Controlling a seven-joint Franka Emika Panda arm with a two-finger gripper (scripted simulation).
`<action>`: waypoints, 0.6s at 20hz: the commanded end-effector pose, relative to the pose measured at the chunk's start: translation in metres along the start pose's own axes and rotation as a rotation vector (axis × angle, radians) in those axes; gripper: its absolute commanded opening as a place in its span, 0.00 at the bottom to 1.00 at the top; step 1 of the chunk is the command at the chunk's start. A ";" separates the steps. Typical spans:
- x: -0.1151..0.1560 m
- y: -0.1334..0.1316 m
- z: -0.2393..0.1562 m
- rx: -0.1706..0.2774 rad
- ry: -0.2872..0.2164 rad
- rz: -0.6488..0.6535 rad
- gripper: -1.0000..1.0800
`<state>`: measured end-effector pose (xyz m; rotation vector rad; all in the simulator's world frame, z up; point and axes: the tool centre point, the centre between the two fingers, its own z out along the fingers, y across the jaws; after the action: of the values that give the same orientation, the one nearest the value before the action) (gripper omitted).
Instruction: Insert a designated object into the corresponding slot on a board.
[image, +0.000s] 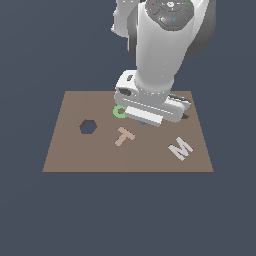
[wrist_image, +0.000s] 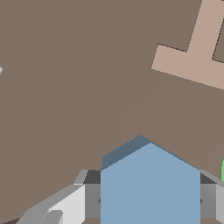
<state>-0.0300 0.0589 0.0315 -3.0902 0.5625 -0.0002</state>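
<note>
The hole (image: 88, 127) in the board (image: 65, 150) is empty, so the insertion is not yet done; what the pictures show is the pick-up stage, with the carry and the drop into the hole left to do. In the wrist view the blue block (wrist_image: 150, 183) sits right between the two fingers (wrist_image: 65, 205) of the gripper (wrist_image: 150, 201); the pads look to be touching its flat sides, so I judge it gripped or very nearly so, at a width just matching the block; whether it is lifted off the board I cannot tell. In the exterior view the block is mostly hidden under the hand; the hole lies at about nine o'clock from it, with the green ring (image: 118, 111) just beside the hand and the tan T (image: 124, 135) at about seven o'clock.
</note>
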 end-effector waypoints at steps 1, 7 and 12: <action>-0.003 0.007 -0.001 0.000 0.001 -0.061 0.00; -0.009 0.027 -0.001 0.000 0.001 -0.239 0.00; -0.011 0.048 -0.002 0.000 0.001 -0.412 0.00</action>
<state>-0.0551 0.0236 0.0333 -3.1410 0.0029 -0.0003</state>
